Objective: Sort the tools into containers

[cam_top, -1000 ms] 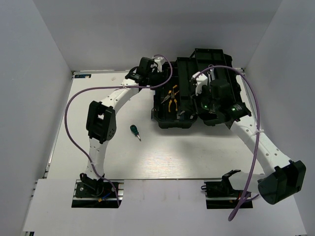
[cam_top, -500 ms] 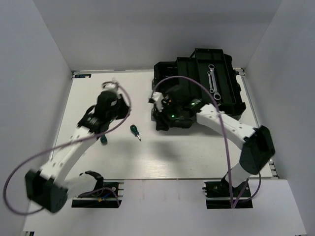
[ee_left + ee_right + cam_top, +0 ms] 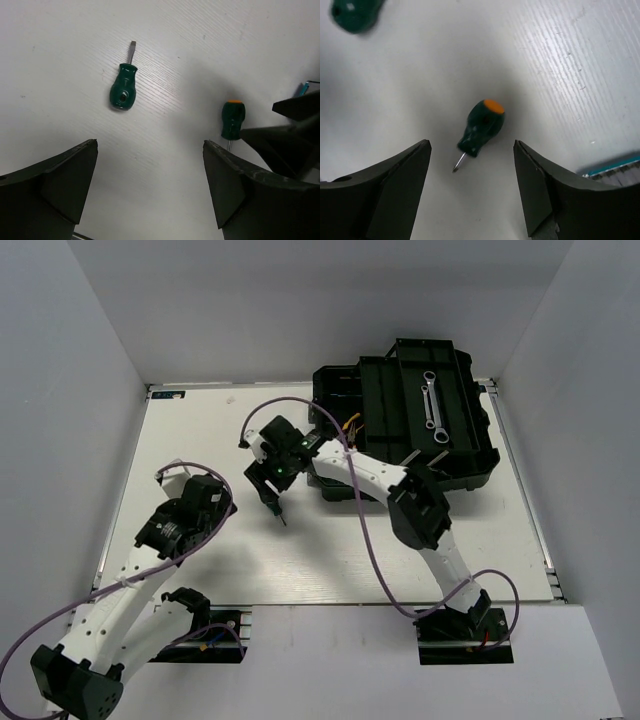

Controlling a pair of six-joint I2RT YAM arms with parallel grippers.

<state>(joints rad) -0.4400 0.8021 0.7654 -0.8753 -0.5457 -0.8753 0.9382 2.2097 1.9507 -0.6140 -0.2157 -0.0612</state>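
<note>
Right tool (image 3: 471, 144), spread wide, above orange-capped screwdriver (image 3: 481, 127) on table (image 3: 560, 60).

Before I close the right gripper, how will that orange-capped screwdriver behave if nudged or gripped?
Probably rolls if nudged: the orange-capped screwdriver has a rounded handle and lies flat on the table. Likely rigid and light, being short and stubby.

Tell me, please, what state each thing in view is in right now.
orange-capped screwdriver: lying on the table, ungripped.
other screwdriver: lying loose on the table.
left gripper: open, empty, above the table.
right gripper: open, empty, over the orange-capped screwdriver.
toolbox: open.
wrenches: lying in a toolbox compartment.
pliers: in the toolbox, mostly hidden.
</note>
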